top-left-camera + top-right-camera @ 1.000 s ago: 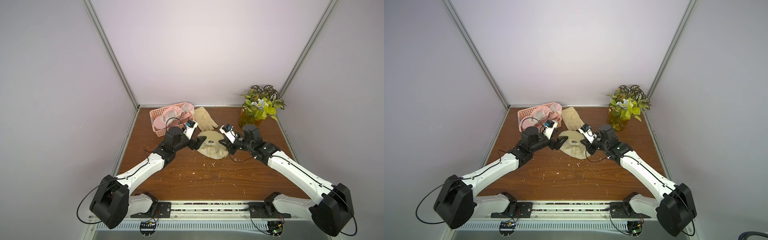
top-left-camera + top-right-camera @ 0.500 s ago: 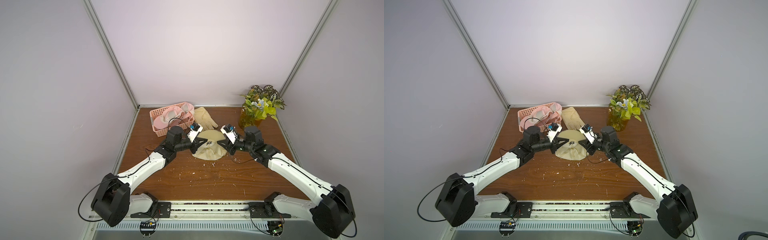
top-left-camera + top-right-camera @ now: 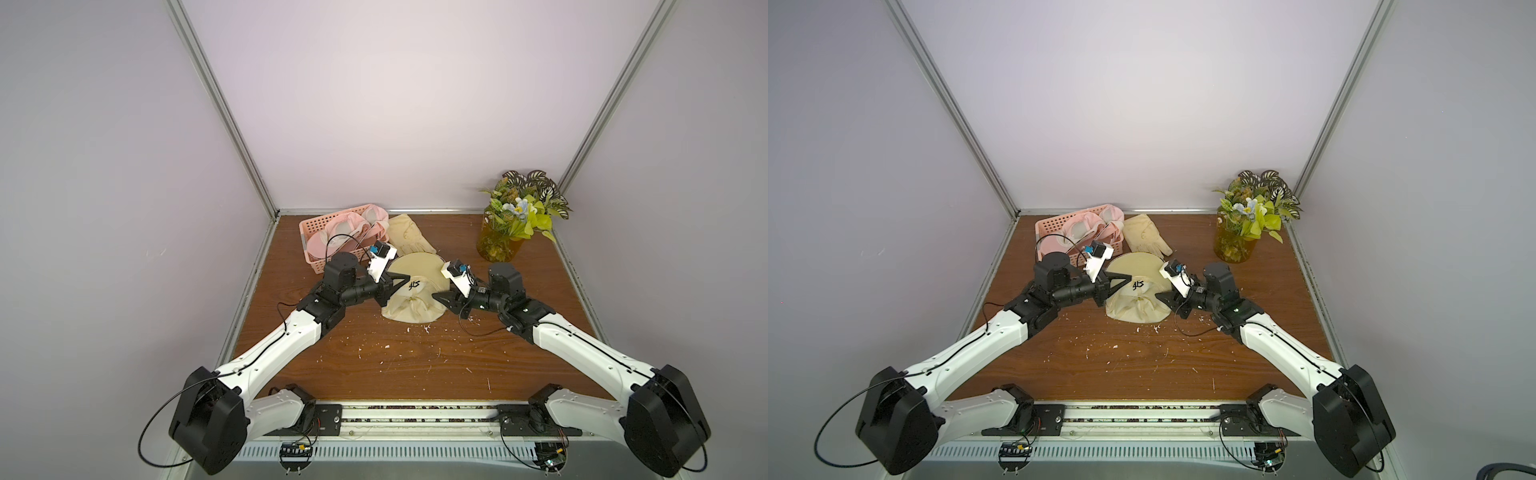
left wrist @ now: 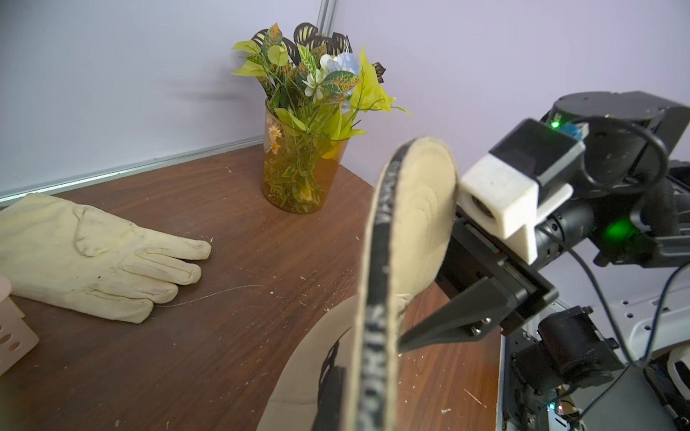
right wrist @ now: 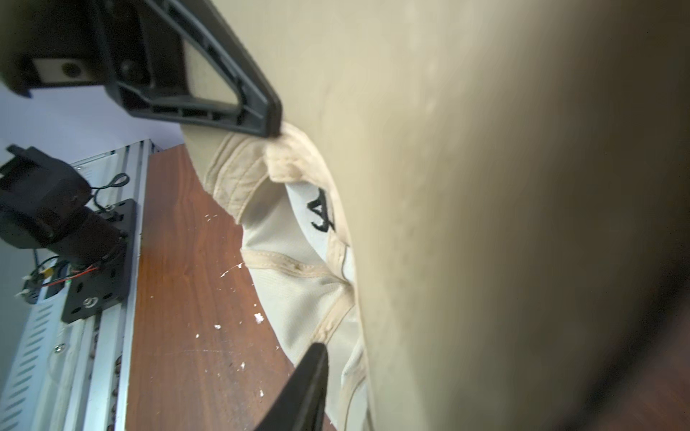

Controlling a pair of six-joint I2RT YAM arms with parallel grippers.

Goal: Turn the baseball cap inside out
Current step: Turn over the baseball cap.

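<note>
The beige baseball cap (image 3: pixel 409 309) is held up above mid-table in both top views, its pale lining with a black mark (image 3: pixel 414 285) facing up and its brim (image 3: pixel 417 264) towards the back. My left gripper (image 3: pixel 405 277) is shut on the cap's rim by the mark. The left wrist view shows the black lettered sweatband (image 4: pixel 377 298) edge-on. My right gripper (image 3: pixel 437 297) stands open at the cap's right side. In the right wrist view one of its fingers (image 5: pixel 304 384) lies over a lining seam, the brim (image 5: pixel 485 186) fills the picture and the other finger shows at the top left.
A pink basket (image 3: pixel 318 232) holding pink items stands at the back left. A cream glove (image 3: pixel 409 235) lies beside it, just behind the brim. An amber vase of artificial plants (image 3: pixel 500 245) stands at the back right. White crumbs (image 3: pixel 415 329) dot the wooden table (image 3: pixel 374 365).
My left gripper shut on the cap's rim. My right gripper, shut a second ago, has opened. The brim now tilts up.
</note>
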